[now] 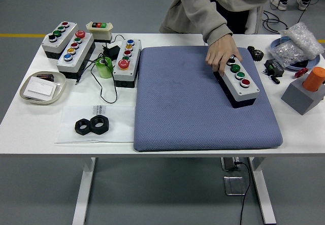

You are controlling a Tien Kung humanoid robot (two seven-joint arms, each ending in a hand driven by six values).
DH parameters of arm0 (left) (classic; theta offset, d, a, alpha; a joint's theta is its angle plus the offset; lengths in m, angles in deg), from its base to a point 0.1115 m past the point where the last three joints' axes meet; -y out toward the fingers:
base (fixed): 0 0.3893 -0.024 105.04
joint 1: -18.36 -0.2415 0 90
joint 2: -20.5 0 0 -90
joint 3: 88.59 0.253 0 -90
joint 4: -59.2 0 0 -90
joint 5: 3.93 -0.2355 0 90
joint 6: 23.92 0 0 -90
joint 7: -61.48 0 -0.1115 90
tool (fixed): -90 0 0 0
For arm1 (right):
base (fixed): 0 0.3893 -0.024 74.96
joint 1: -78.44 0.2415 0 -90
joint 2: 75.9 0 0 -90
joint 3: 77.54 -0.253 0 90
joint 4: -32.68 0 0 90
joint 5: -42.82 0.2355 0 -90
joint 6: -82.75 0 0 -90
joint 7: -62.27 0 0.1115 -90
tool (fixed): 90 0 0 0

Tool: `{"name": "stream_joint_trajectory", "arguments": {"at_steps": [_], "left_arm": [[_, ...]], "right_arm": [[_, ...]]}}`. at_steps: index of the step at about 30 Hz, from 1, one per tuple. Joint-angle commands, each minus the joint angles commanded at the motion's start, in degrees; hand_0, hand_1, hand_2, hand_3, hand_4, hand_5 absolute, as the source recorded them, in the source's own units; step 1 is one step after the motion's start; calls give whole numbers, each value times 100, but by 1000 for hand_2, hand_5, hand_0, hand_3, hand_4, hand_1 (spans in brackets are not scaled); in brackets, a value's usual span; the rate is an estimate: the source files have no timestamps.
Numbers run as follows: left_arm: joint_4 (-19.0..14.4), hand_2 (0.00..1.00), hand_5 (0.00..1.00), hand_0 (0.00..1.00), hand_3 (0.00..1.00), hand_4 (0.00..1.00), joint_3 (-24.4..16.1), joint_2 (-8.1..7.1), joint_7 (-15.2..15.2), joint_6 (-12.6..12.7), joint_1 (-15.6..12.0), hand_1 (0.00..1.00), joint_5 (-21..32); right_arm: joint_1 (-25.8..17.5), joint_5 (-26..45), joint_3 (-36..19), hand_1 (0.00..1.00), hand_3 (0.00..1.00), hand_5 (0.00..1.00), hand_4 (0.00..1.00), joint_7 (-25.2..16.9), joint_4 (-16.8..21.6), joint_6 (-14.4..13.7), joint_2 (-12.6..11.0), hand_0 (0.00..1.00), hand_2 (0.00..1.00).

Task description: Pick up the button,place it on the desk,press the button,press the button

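A person's hand (221, 55) is clamped on the far end of the button box (238, 80), which lies diagonally on the right part of the blue mat (188, 108) on the white surface (101, 143), no robot hand in view.

Bright, even light from above, w/ no dark corners. The white table (167, 146) looks clean, no glare. Soft small shadows sit under the button box (238, 80) and the person's hand (221, 57). The clear bag (297, 44) shines a bit. Pic is sharp all over; the hand is only a bit blurry.
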Motion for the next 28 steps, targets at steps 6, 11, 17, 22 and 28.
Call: {"name": "stream_joint_trajectory", "arguments": {"at_steps": [6, 11, 17, 22, 28], "left_arm": [[-5, 742, 998, 682, 786, 691, -44, 8, -30, -6, -26, 643, -74], [-7, 742, 998, 682, 786, 691, -68, 11, -43, -10, -60, 645, -111], [-11, 741, 998, 681, 786, 691, -73, 13, -51, -13, -78, 646, -125], [-14, 742, 998, 680, 787, 691, -32, 20, -39, -2, -63, 647, -46], [-14, 741, 998, 680, 787, 691, -11, 23, -28, 0, -45, 646, -17]], "right_arm": [[-16, -48, 12, 846, 920, 471, 654, 18, 1, -35, 20, 945, 905], [-25, -100, 14, 850, 922, 475, 650, 32, 13, -37, 18, 948, 907], [-29, -161, 24, 851, 925, 482, 648, 53, 28, -47, 30, 954, 909], [28, -149, 46, 851, 925, 480, 647, 56, 16, -114, 82, 956, 911], [92, -199, 68, 853, 925, 484, 645, 45, 46, -152, 147, 954, 911]]}}
